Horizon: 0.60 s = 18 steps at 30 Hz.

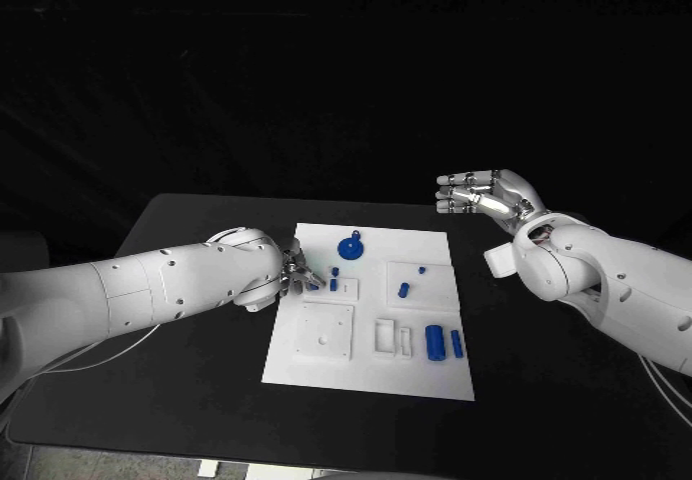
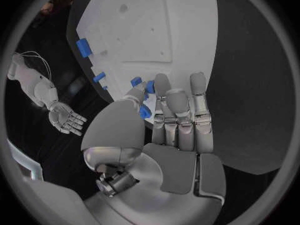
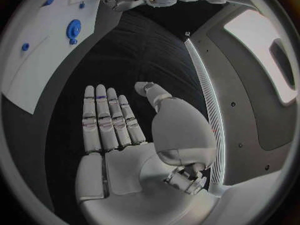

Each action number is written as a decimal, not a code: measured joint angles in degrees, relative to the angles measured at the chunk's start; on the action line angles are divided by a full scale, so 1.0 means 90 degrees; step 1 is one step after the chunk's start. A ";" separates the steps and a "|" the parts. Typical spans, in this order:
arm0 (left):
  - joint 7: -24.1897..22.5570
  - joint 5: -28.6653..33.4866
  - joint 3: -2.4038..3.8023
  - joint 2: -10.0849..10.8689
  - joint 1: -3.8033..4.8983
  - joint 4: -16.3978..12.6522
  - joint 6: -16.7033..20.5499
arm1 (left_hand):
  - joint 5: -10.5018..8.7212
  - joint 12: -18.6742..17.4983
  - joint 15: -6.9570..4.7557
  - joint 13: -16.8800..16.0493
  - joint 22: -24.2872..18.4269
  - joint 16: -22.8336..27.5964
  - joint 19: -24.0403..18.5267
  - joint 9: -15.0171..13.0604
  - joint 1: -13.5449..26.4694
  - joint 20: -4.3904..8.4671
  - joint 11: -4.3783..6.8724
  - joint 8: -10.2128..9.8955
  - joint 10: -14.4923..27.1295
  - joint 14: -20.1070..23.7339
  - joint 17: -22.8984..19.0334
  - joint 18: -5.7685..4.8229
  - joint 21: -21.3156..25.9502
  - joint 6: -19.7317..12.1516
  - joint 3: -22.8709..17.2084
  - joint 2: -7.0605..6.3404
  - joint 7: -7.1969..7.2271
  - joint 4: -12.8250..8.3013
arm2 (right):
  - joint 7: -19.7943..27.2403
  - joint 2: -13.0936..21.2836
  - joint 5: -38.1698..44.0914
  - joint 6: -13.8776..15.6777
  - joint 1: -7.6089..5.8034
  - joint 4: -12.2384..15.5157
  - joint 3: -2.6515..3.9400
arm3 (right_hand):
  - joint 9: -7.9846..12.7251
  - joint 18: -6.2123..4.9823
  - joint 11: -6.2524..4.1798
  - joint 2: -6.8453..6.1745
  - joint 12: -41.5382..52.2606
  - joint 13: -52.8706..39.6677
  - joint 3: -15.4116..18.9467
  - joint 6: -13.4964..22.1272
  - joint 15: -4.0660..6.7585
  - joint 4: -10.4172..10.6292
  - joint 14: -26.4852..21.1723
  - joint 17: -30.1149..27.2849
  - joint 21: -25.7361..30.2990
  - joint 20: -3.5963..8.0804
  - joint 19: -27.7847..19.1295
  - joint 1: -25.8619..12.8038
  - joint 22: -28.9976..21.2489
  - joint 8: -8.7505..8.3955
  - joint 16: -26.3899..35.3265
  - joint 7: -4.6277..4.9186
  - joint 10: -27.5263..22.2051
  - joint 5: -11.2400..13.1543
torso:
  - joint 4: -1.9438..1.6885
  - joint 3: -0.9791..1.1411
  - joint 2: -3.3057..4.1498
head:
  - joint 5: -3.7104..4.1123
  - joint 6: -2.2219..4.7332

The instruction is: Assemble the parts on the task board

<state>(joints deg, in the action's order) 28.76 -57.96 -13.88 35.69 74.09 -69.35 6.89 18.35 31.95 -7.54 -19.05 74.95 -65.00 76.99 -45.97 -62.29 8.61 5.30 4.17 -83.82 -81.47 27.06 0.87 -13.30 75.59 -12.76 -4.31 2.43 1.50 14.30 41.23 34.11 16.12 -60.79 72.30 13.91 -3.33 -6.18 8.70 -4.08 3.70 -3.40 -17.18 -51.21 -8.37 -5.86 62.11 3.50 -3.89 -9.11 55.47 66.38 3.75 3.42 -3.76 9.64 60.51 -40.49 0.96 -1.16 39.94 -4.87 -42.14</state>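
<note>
The white task board (image 1: 411, 370) lies mid-table. Standing on it are a blue disc with a knob (image 1: 351, 248), small blue pegs (image 1: 405, 290) and a blue cylinder (image 1: 434, 338) beside a thin blue bar (image 1: 457, 343). My left hand (image 1: 299, 275) is at the board's left edge, over two short pegs (image 1: 335, 283). In the left wrist view my left hand (image 2: 178, 120) pinches a small blue part (image 2: 145, 111) between thumb and finger over the board (image 2: 144, 30). My right hand (image 1: 483, 195) hangs raised beyond the board's far right corner, fingers together, holding nothing; its wrist view shows my right hand's (image 3: 119, 130) bare palm.
A square recessed plate (image 1: 326, 330) and small slotted holders (image 1: 387, 335) sit on the board's near half. Black table (image 1: 188, 240) surrounds the board on all sides. The right wrist view shows the disc (image 3: 74, 29) on the board (image 3: 44, 60).
</note>
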 measured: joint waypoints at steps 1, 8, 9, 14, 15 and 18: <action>0.0000 0.0000 -0.0001 -0.0004 -0.0001 0.0013 0.0000 | 0.0000 0.0000 0.0000 -0.0005 0.0000 0.0000 0.0000 0.0000 -0.0011 0.0000 0.0000 0.0000 0.0000 0.0000 -0.0002 0.0000 0.0000 0.0002 0.0000 -0.0011 0.0002 0.0000 | 0.0000 0.0000 0.0000 0.0000 0.0000 0.0000 0.0000 | 0.0000 0.0000 0.0000 0.0000 0.0000 0.0000 0.0000 0.0000 0.0000 0.0000 0.0000 0.0000 0.0000 0.0000 0.0000 0.0000 0.0000 0.0000 0.0000 0.0000 0.0000 0.0000 | 0.0000 0.0000 0.0000 | 0.0001 -0.0002; -0.0002 0.0002 -0.0001 -0.0040 -0.0003 0.0079 0.0002 | 0.0065 0.0000 0.0000 -0.0004 -0.0001 0.0000 0.0000 0.0022 -0.0193 0.0000 -0.0012 -0.0001 0.0011 0.0000 -0.0011 0.0000 0.0026 -0.0082 -0.0123 0.0105 -0.0061 -0.0181 | -0.0001 -0.0002 0.0000 -0.0001 0.0001 0.0000 0.0000 | 0.0000 0.0000 0.0000 0.0000 0.0000 0.0000 0.0000 0.0000 0.0000 0.0000 0.0000 0.0001 0.0000 0.0000 0.0000 0.0000 0.0000 0.0000 0.0000 0.0000 0.0000 0.0000 | 0.0003 -0.0003 0.0000 | 0.0002 -0.0004; -0.0003 0.0002 -0.0001 -0.0046 -0.0003 0.0084 0.0003 | 0.0113 0.0000 0.0000 -0.0004 -0.0001 0.0000 0.0000 0.0022 -0.0213 0.0000 -0.0013 -0.0002 0.0011 0.0000 -0.0011 0.0000 0.0026 -0.0093 -0.0148 0.0125 -0.0059 -0.0238 | -0.0001 -0.0002 0.0000 -0.0001 0.0002 0.0000 0.0000 | 0.0000 0.0000 0.0000 0.0000 0.0000 0.0000 0.0000 0.0000 0.0000 0.0000 0.0000 0.0000 0.0000 0.0000 0.0000 0.0000 0.0000 0.0000 0.0000 0.0000 0.0000 0.0000 | 0.0004 -0.0003 0.0000 | 0.0004 -0.0004; -0.0011 0.0010 -0.0001 -0.0056 -0.0003 0.0097 0.0003 | 0.0575 -0.0078 -0.0012 0.0014 -0.0001 0.0025 0.0000 0.0018 -0.0238 0.0000 -0.0057 0.0000 0.0011 0.0013 -0.0040 0.0000 0.0026 -0.0250 -0.0157 0.0176 -0.0132 -0.0281 | -0.0002 -0.0001 0.0000 -0.0003 0.0005 -0.0003 0.0000 | 0.0000 0.0000 0.0000 0.0000 0.0000 0.0000 0.0000 0.0000 0.0000 0.0000 0.0001 0.0001 0.0000 0.0000 0.0000 0.0000 0.0000 0.0000 0.0000 0.0000 0.0000 0.0004 | 0.0008 -0.0004 0.0000 | 0.0010 -0.0004; -0.0013 0.0013 -0.0001 -0.0056 -0.0003 0.0097 0.0003 | 0.0615 -0.0094 -0.0022 0.0015 -0.0002 0.0025 0.0000 0.0015 -0.0221 0.0000 -0.0058 0.0000 0.0011 0.0024 -0.0041 0.0000 0.0026 -0.0266 -0.0157 0.0192 -0.0147 -0.0282 | -0.0002 0.0001 0.0000 -0.0003 0.0006 -0.0004 0.0000 | 0.0000 0.0000 0.0000 0.0000 0.0000 0.0000 0.0000 0.0000 0.0001 0.0000 0.0001 0.0001 0.0000 0.0000 0.0000 0.0000 0.0000 0.0000 0.0000 0.0000 0.0000 0.0004 | 0.0008 -0.0003 0.0000 | 0.0012 -0.0008; -0.0020 0.0043 0.0000 -0.0052 -0.0003 0.0096 -0.0002 | 0.0649 -0.0196 -0.0025 0.0023 -0.0002 0.0078 -0.0003 -0.0134 -0.0160 0.0000 -0.0069 0.0024 0.0023 0.0046 -0.0082 0.0000 0.0026 -0.0418 -0.0157 0.0289 -0.0170 -0.0282 | -0.0003 0.0003 0.0000 -0.0004 0.0009 -0.0006 0.0000 | 0.0000 0.0000 0.0000 0.0000 0.0000 0.0000 0.0000 0.0000 0.0001 0.0000 0.0001 0.0001 0.0000 0.0000 0.0000 0.0000 0.0000 0.0000 0.0000 0.0000 0.0000 0.0004 | 0.0007 -0.0003 0.0000 | 0.0018 -0.0012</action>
<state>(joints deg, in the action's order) 28.58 -57.57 -13.88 35.22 74.06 -68.48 6.87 24.19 30.19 -7.76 -18.84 74.93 -64.30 76.96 -47.18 -63.73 8.61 4.67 4.38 -83.61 -81.05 26.32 0.87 -13.07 71.83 -14.17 -1.70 0.89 -1.03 14.28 41.26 34.11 16.08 -60.71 72.25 13.91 -3.33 -6.18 8.70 -4.08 3.70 -3.40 -17.18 -51.21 -8.37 -5.86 62.12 3.51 -3.89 -9.11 55.48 66.38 3.75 3.43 -3.76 9.64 60.51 -40.45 1.02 -1.19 39.94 -4.71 -42.25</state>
